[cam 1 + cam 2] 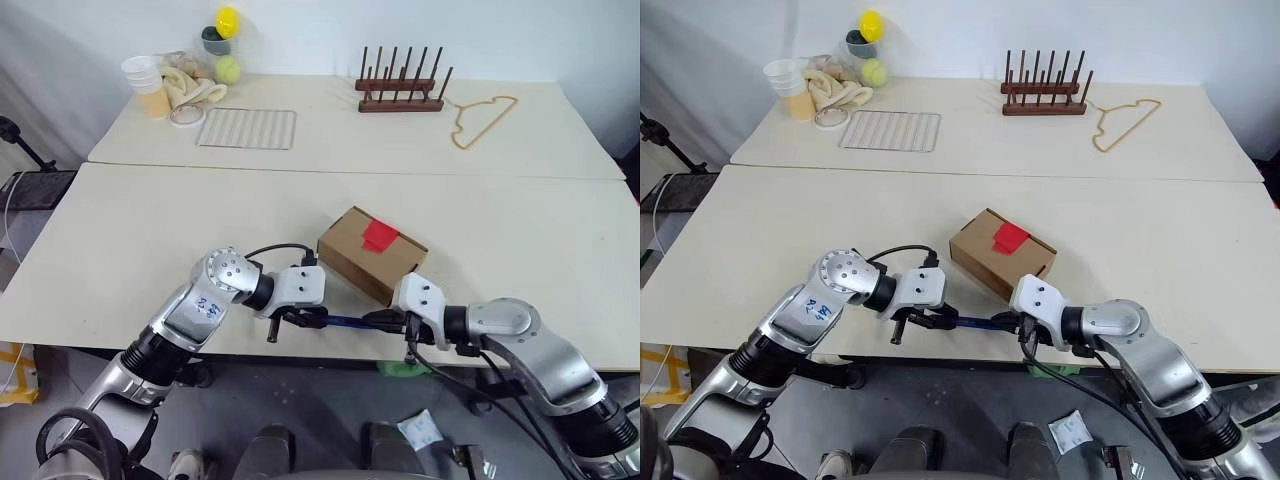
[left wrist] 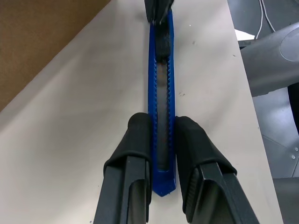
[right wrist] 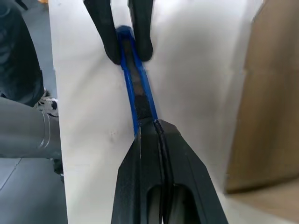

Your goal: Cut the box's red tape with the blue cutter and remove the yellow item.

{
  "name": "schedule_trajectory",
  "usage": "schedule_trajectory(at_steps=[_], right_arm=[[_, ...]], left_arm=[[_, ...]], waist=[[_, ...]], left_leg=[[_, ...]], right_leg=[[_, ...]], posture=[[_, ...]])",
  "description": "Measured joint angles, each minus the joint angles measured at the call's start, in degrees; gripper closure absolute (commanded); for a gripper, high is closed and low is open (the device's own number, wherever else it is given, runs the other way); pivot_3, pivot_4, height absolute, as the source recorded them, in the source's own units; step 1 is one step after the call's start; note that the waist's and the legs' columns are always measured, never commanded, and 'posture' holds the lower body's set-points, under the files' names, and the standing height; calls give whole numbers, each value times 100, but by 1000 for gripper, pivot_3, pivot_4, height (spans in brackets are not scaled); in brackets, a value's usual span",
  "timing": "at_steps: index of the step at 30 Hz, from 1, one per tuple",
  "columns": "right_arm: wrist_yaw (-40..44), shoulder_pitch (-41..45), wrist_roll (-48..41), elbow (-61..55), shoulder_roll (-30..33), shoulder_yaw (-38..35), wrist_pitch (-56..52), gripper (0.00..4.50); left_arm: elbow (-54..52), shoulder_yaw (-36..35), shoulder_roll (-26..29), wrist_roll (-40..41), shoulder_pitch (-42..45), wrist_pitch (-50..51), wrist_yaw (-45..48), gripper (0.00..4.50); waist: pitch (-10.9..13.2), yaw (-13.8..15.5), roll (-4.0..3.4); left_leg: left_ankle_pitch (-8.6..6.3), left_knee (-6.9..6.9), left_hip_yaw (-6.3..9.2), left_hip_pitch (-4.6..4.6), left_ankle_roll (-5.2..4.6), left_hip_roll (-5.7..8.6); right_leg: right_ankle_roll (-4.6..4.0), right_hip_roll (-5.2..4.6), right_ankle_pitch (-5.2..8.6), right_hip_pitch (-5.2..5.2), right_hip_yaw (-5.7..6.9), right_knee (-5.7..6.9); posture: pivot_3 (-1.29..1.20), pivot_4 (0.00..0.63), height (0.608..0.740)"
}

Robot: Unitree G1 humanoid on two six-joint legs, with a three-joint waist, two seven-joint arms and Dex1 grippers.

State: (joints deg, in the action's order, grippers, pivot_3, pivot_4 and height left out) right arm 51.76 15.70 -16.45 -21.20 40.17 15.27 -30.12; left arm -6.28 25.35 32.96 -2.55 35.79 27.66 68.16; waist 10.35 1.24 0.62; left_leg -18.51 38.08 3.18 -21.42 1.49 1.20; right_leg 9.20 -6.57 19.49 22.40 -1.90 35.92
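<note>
- Left gripper (image 2: 161, 140): clenched on the blue cutter (image 2: 161, 84), one black finger on each long side of its handle near the butt end; held low over the front edge of the near table (image 1: 150, 240).
- Right gripper (image 3: 156, 126): fingers pressed fully together, gripping the cutter's opposite, darker end; the two grippers face each other with the cutter spanning between them.
- Blue cutter: lies roughly parallel to the table's front edge, just in front of the box (image 1: 372, 254); whether it rests on the table or is lifted cannot be told.
- Box: brown carton, flaps closed, set at an angle on the near table just behind the cutter and between the two grippers; contents hidden.
- Red tape (image 1: 380, 236): short strip across the top seam, appears intact.
- Nothing lies between the cutter and the box.
- Far table (image 1: 330, 120): wire rack (image 1: 247, 128) lying flat; wooden peg rack (image 1: 401, 80) upright; thin yellow hanger (image 1: 482, 118) beside the peg rack.
- Far left corner: stacked cups (image 1: 144, 82), a tape roll (image 1: 187, 115), a heap of pale cloth-like items (image 1: 192, 85), a yellow-green ball (image 1: 228, 69), and a dark cup (image 1: 216, 40) with a yellow object (image 1: 228, 20) on top.
</note>
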Motion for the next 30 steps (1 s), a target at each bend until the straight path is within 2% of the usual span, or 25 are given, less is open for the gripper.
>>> schedule_trajectory(at_steps=[8, 15, 24, 30], right_arm=[[20, 99, 129, 42, -285, 430, -152, 4477], [-16, 100, 184, 48, -483, 460, -232, 4477], [110, 10, -236, -137, -230, -199, -518, 4477], [90, 75, -132, 65, -243, -138, -485, 4477]], left_arm=[[-16, 6, -7, -4, -3, 27, -28, 4008], [-33, 6, -8, -3, -5, 67, -41, 4008], [-104, 6, 32, -4, -38, 89, -69, 4008], [-61, 24, 9, -4, -11, 62, -70, 4008]], waist=[[-2, 0, -1], [-2, 0, -2], [-2, 2, -1], [-2, 0, -1]], left_leg=[[0, 0, 0, 0, 0, 1], [0, 0, 0, 0, 1, 1], [0, -1, 1, 0, 0, 0], [0, 0, -1, 0, 1, 1]], right_leg=[[0, -1, 0, 1, 0, 1], [0, 0, 0, 1, 0, 3], [0, 0, 0, 2, 0, 3], [0, -1, 0, 1, 0, 3]], posture=[[0, 150, 740], [0, 150, 740], [0, 150, 740], [0, 150, 740]])
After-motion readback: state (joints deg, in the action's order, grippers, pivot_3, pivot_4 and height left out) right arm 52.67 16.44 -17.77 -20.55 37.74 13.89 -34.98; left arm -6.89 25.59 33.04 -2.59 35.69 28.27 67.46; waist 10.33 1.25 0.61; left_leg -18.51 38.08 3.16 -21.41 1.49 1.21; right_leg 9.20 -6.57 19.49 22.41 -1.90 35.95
